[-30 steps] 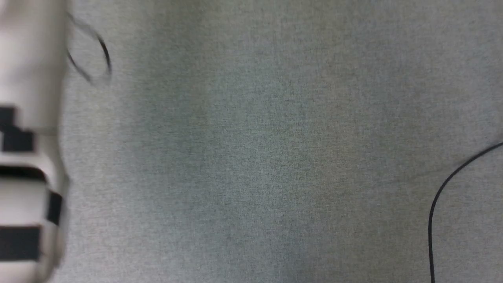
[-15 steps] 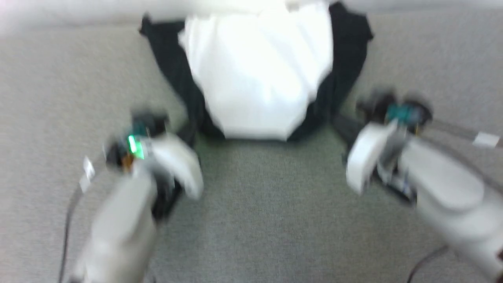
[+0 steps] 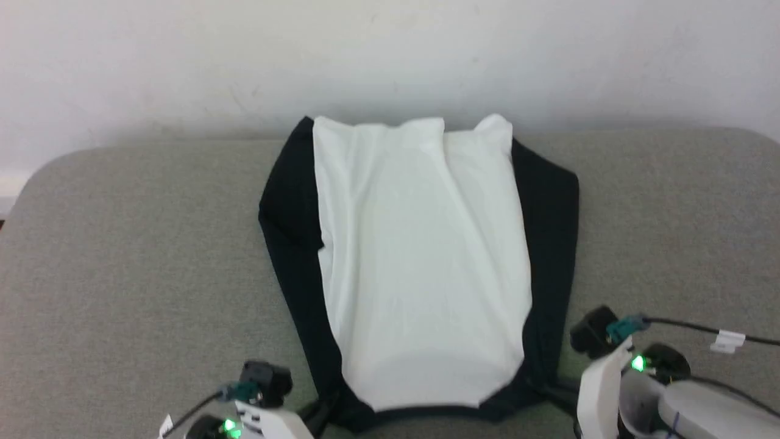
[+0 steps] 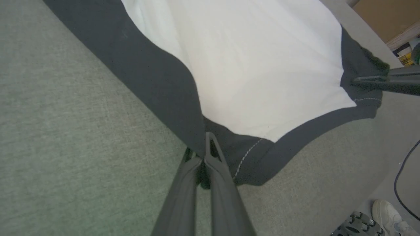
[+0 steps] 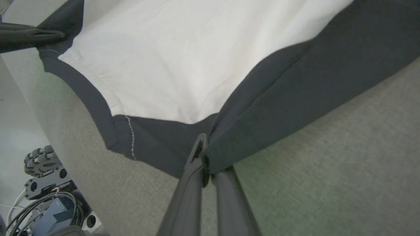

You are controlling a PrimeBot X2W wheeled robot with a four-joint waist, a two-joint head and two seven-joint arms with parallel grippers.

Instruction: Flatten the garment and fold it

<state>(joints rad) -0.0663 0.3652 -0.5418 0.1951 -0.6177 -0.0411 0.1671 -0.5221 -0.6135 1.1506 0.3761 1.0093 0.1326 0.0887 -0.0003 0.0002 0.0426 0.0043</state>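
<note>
Now the long-sleeved shirt [image 3: 420,274] lies spread on the grey fabric-covered counter [image 3: 122,256]. Its far end reaches the counter's back edge by the pale wall [image 3: 183,61], and its near edge sits just in front of the robot. The white body faces up in the middle, with black sleeve cloth running down both flanks (a few soft creases cross the white panel, mostly toward the far end).

The left end effector [image 4: 201,150] is closed tight on black cloth at the near left corner. The right end effector [image 5: 205,154] is clamped the same way on the near right corner. Each pinches only a small fold of fabric. Holding the 2 near corners apart like this keeps the near edge taut between them, which is probably why the cloth lies smoother there than at the far end.

Whether the near edge is the hem or the shoulder line is hard to tell from here. My read is that flattening is nearly done and no fold is made yet. The next move calls for both arms acting together, or the thin cloth may bunch or skew.
</note>
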